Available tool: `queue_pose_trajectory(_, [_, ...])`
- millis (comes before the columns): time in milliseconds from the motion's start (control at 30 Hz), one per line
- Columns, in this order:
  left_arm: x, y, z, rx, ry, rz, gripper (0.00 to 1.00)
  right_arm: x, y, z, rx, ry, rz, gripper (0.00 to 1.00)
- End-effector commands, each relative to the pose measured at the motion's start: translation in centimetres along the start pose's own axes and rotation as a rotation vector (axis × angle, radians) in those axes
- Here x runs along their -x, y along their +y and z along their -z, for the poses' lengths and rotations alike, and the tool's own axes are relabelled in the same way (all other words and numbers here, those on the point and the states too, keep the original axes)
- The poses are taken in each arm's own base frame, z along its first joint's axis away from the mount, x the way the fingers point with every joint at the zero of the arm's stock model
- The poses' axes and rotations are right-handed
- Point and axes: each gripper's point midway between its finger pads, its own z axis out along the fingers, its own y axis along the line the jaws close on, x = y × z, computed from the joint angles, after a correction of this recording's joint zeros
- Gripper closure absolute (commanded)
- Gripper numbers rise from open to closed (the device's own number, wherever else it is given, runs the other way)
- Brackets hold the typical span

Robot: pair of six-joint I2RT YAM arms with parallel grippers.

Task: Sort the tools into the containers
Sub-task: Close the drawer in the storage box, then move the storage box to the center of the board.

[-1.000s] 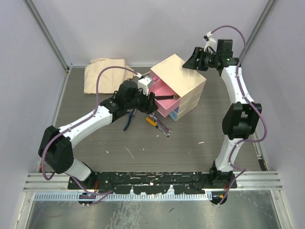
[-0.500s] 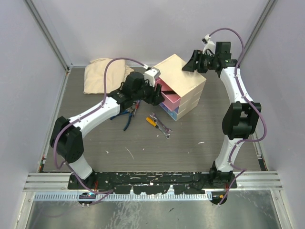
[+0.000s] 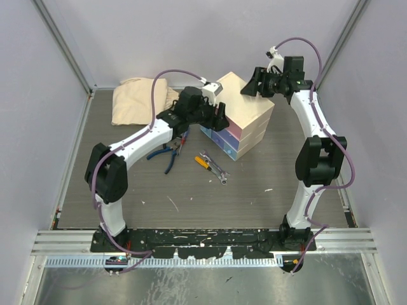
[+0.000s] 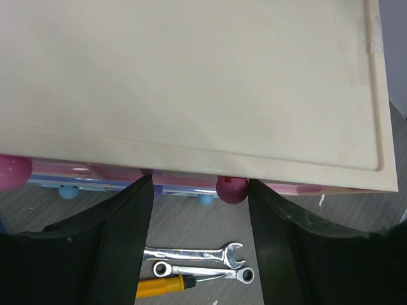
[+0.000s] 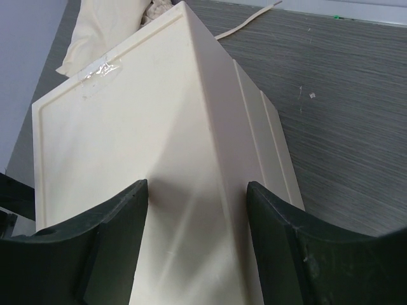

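This is a robotics lab test cell: plain pale lilac wall panels (image 3: 191, 38) and a bare aluminium corner strut (image 3: 63, 46) at upper left enclose a grey wood-grain surface (image 3: 254, 190), while a white-and-black jointed robot arm (image 3: 137, 143) and its twin (image 3: 324, 127) are bolted to a slotted metal rail (image 3: 63, 241) along the bottom.

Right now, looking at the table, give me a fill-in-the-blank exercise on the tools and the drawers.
The knob between the left hand's fingers is ___.
The screwdriver beside the two spanners has an ___ handle.
The pliers have ___ handles.
Missing words: pink; orange; blue.
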Motion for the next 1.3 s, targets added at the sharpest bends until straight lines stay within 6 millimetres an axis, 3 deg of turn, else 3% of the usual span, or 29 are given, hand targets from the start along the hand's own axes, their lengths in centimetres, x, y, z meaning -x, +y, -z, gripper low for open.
queue_pose_trajectory(0, [6.7, -0.8, -0.2, -0.013, -0.193, -0.012, 0.36, -2.6, 6.3, 0.6, 0.141, 0.100, -0.026, 0.34])
queue_pose_trajectory(133, [6.6, -0.8, 0.0, -0.009, -0.186, -0.008, 0.33, -1.6, 5.9, 1.0, 0.085, 0.068, -0.008, 0.34])
queue_pose_trajectory(267, [5.8, -1.0, 1.6, -0.003, -0.167, -0.019, 0.32, 0.8, 4.1, 2.3, -0.082, -0.017, 0.026, 0.33])
queue_pose_trajectory(433, [4.6, -1.7, 5.6, 0.009, -0.166, -0.035, 0.30, 4.7, 2.7, 4.8, -0.252, -0.152, 0.072, 0.26])
queue_pose_trajectory(600, [2.6, -2.1, 10.0, 0.034, -0.154, -0.032, 0.27, 7.0, 2.5, 6.4, -0.321, -0.233, 0.098, 0.22])
queue_pose_trajectory(800, [0.2, 0.3, 15.5, 0.184, -0.129, -0.009, 0.19, 8.9, 3.1, 9.3, -0.392, -0.331, 0.116, 0.20])
queue_pose_trajectory(900, [-0.4, 1.5, 18.4, 0.245, -0.119, 0.012, 0.18, 8.8, 4.3, 10.4, -0.401, -0.355, 0.130, 0.19])
queue_pose_trajectory(1000, [-1.4, 2.8, 20.5, 0.315, -0.092, 0.026, 0.16, 7.7, 6.9, 10.6, -0.375, -0.353, 0.151, 0.18])
queue_pose_trajectory(1133, [-3.3, 4.5, 22.5, 0.406, -0.053, 0.045, 0.14, 4.5, 12.5, 9.8, -0.297, -0.322, 0.220, 0.18])
queue_pose_trajectory(1267, [-5.2, 5.5, 23.5, 0.454, -0.019, 0.053, 0.14, 0.0, 19.2, 9.2, -0.123, -0.276, 0.293, 0.20])
